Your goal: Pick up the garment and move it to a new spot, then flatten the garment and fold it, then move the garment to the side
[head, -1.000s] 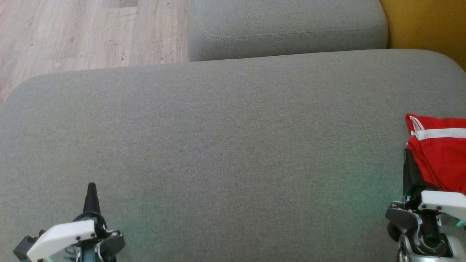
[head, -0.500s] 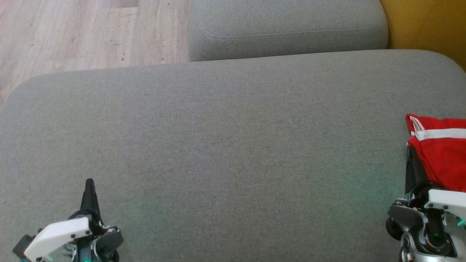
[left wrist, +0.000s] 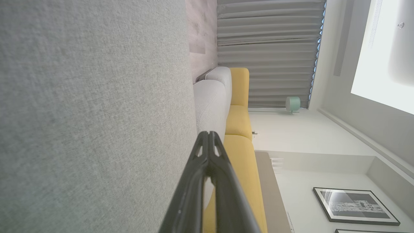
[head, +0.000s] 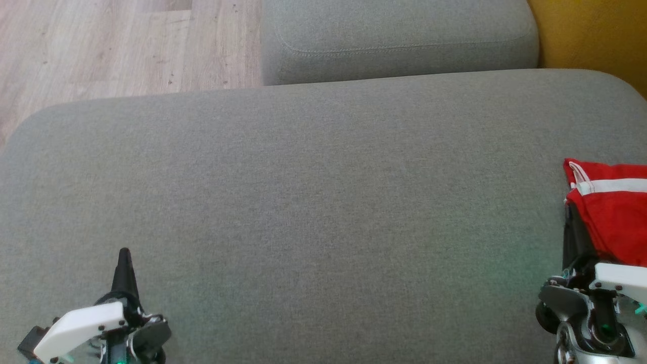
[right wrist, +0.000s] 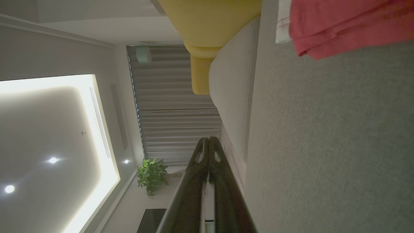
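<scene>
The garment is red with a white stripe and lies folded at the right edge of the grey sofa seat. In the head view my right gripper is shut at the lower right, its dark fingers running along the garment's left edge. The right wrist view puts the garment at the top right, apart from the right gripper, whose jaws are together with nothing between them. My left gripper is shut over bare cushion at the lower left. In the left wrist view the left gripper also holds nothing.
A second grey cushion sits behind the seat. Wooden floor lies beyond it at the far left, and a yellow sofa at the far right. Most of the seat between the grippers is bare fabric.
The left gripper has crept slightly forward and to the left. The right gripper has stayed in place at the garment's edge. The garment has not moved.
</scene>
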Motion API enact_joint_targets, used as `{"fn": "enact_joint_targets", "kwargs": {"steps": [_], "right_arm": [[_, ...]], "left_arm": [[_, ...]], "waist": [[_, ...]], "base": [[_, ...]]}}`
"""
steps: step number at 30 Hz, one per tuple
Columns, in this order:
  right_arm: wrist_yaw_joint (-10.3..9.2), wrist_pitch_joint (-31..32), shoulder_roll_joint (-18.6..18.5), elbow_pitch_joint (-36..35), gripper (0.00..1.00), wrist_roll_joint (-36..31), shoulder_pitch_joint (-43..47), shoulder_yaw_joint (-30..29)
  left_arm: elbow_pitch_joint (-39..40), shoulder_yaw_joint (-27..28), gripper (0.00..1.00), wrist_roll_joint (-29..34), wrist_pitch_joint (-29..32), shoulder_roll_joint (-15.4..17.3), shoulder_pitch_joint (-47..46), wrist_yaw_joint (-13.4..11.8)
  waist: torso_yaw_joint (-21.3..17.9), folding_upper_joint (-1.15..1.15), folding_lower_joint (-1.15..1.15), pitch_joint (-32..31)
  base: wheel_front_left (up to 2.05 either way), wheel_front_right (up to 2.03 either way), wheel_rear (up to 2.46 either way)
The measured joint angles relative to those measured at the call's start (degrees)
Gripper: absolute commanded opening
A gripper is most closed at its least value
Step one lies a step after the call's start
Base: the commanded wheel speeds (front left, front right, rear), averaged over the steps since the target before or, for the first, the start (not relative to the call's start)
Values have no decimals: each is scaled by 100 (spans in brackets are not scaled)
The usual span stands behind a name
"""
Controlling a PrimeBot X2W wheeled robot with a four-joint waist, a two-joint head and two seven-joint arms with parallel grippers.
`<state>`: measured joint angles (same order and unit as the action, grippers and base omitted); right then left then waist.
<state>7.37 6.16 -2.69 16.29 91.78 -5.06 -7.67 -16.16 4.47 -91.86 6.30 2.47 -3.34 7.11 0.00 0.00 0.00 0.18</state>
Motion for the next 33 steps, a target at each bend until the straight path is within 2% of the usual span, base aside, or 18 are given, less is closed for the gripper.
{"fn": "enact_joint_targets", "kwargs": {"steps": [33], "right_arm": [[0, -1, 0, -2, 0, 0, 0, 0]], "left_arm": [[0, 1, 0, 0, 0, -1, 0, 0]], "waist": [[0, 0, 0, 0]], "base": [[0, 0, 0]]}}
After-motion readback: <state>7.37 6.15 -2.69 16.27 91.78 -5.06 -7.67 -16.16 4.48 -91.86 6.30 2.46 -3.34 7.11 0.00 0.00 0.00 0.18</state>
